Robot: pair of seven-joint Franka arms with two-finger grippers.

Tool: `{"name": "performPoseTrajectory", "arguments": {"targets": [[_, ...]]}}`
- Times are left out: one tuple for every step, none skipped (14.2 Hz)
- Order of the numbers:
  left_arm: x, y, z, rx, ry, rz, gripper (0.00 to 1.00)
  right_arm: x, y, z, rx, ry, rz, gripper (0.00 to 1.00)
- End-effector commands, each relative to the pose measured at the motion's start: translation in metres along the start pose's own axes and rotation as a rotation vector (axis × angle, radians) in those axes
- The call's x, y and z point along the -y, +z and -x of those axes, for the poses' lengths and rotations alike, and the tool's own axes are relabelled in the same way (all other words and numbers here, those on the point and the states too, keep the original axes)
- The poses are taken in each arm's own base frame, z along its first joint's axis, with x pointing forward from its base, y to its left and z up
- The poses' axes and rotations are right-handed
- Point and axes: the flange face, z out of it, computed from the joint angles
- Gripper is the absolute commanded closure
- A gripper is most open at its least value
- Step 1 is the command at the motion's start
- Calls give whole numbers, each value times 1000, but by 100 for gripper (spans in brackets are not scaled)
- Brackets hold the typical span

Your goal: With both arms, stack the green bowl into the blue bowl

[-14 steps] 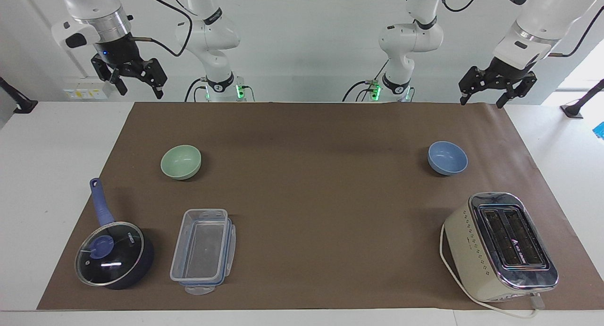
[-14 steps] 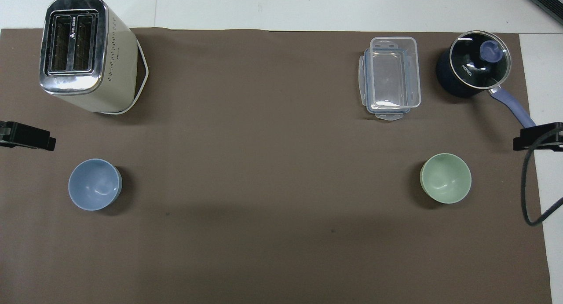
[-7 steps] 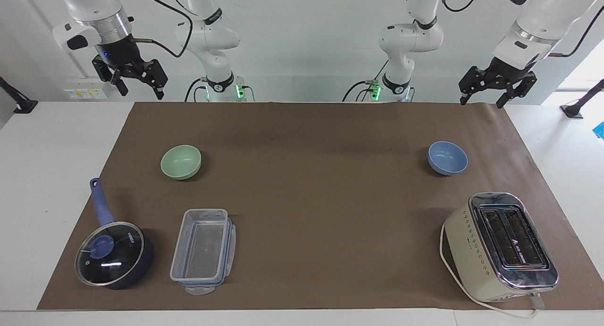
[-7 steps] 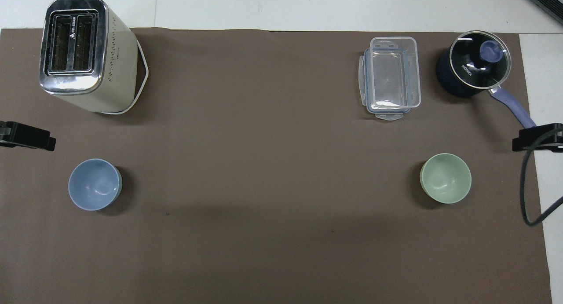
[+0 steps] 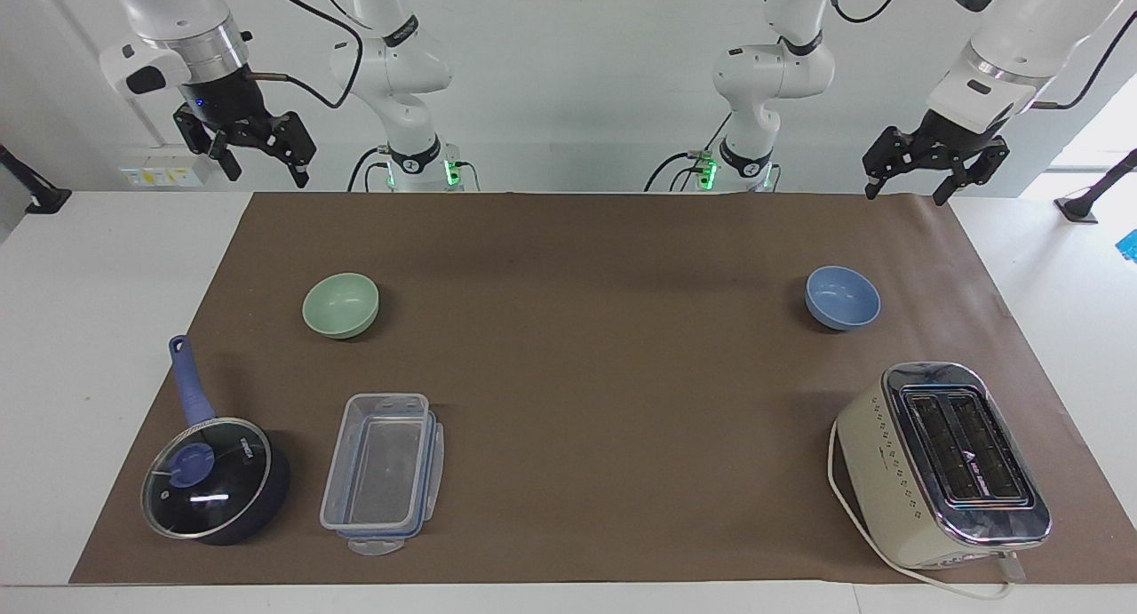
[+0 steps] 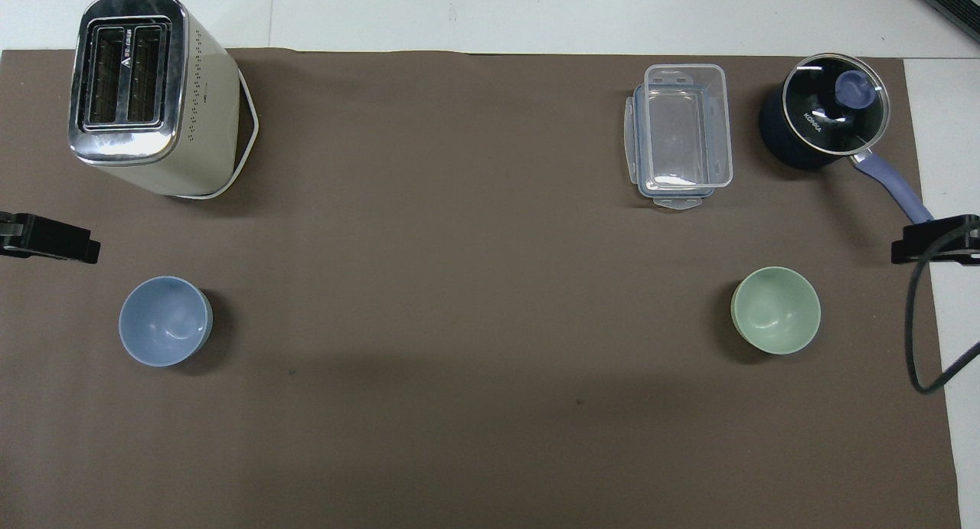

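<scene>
The green bowl sits upright on the brown mat toward the right arm's end of the table. Toward the left arm's end, about as near to the robots, stands the blue bowl, also upright and empty. My right gripper hangs open and empty high over the mat's edge by the robots, well above the green bowl. My left gripper is likewise open and empty, raised over the mat's corner near the blue bowl. Neither touches a bowl.
A dark-blue lidded saucepan and a clear plastic container lie farther from the robots than the green bowl. A cream toaster with its cord stands farther out than the blue bowl. The brown mat covers the table's middle.
The right gripper has stayed where it was; the left gripper has barely moved. Both bowls stay where they were.
</scene>
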Motion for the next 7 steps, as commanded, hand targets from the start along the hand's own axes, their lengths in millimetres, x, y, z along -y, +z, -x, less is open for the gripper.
{"name": "performPoseTrajectory", "arguments": {"targets": [[20,30,21,-29,-30,-11,0,-3,1,6,-17,-20,0,0],[28,39,27,-25,-17,-9,0,-3,1,6,-17,-20,0,0],[42,55,30,-12,-6,-7,0,-4,1,6,-17,-19,0,0],[54,71,32,-9,-1,-5,0,-4,1,6,-17,-20,0,0],[62,87,34,-16,-7,-4,0,-4,1,6,-17,-19,0,0],[79,102,35,-35,-40,-2,0,-4,4,6,-9,-20,0,0],[89,114,37,-54,-41,7,0,-8,12,7,8,-19,1,0]]}}
